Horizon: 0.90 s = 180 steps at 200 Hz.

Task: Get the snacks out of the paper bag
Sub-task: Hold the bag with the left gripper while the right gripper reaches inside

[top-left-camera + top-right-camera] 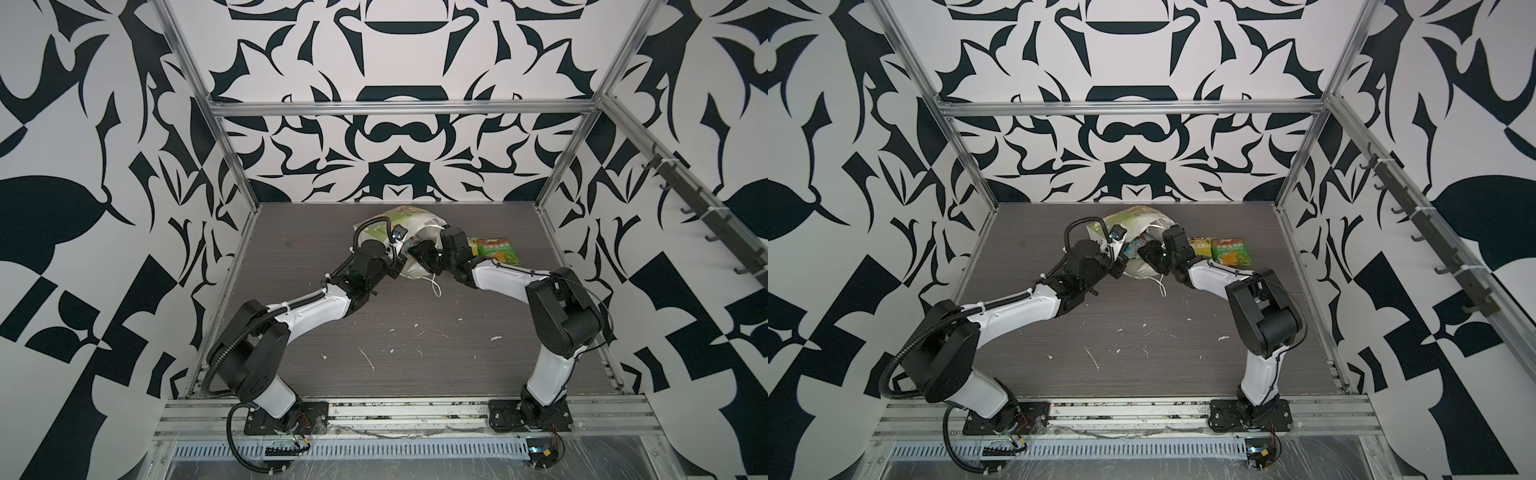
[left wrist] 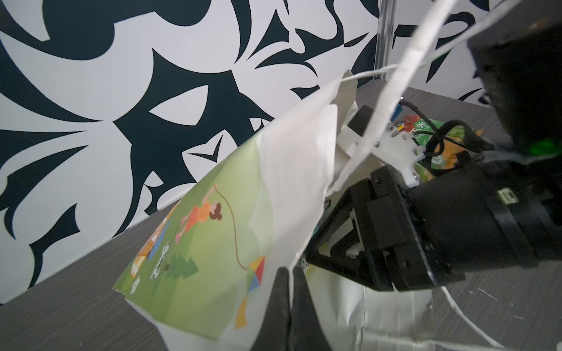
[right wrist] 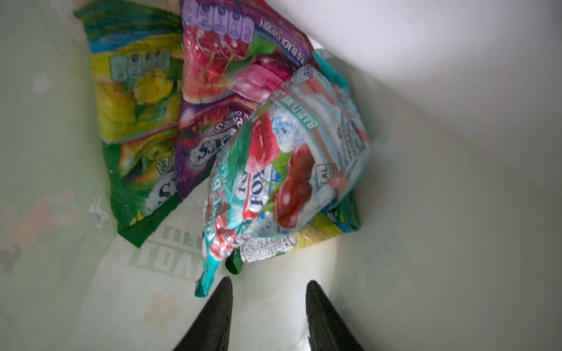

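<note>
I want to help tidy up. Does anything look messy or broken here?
Yes. The paper bag lies on its side, crumpled, its rim bent and ragged where the left claw pinches it, and white flecks speckle the table.

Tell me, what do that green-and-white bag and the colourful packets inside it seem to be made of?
The bag looks like matte paper: it holds sharp creases and printing shows faintly through its wall. The teal packet, purple packet and green packet look like glossy plastic film, judging by bright glints and fine crinkles.
</note>
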{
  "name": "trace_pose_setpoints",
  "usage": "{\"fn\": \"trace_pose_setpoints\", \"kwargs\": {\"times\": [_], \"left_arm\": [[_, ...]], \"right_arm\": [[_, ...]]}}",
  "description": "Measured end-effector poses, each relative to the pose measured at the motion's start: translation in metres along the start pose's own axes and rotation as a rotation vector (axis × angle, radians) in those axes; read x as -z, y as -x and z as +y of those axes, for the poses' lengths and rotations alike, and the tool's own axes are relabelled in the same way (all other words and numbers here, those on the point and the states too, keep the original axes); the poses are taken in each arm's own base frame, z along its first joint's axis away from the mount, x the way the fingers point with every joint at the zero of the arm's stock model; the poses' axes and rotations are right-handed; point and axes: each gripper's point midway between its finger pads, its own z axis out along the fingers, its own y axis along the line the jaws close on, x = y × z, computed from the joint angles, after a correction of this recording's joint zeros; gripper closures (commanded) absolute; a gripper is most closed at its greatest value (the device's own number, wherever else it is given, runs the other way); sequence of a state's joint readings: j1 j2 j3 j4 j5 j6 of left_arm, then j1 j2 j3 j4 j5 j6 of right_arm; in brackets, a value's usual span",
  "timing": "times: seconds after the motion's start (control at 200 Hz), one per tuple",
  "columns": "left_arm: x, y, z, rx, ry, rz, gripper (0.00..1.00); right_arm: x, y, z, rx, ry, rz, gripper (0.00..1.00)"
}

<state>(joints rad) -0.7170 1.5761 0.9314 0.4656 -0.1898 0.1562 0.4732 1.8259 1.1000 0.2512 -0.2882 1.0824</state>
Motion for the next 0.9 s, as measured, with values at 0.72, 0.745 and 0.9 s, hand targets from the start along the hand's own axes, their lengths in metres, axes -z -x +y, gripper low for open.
{"fn": "trace_pose_setpoints", "kwargs": {"times": [0.72,0.745,0.9], "left_arm": [[-0.001,0.001,-0.009,-0.014,-0.02,0.005,1.0],[-0.001,0.001,-0.01,-0.014,-0.022,0.004,1.0],[-0.001,0.001,-0.013,-0.016,-0.033,0.005,1.0]], "right_arm": [[-0.015,0.012,-0.001,-0.216,-0.07,-0.084,0.54],[-0.017,0.013,-0.002,-0.219,-0.07,-0.086,0.55],[-0.03,0.016,-0.005,-0.249,-0.066,-0.096,0.71]]}}
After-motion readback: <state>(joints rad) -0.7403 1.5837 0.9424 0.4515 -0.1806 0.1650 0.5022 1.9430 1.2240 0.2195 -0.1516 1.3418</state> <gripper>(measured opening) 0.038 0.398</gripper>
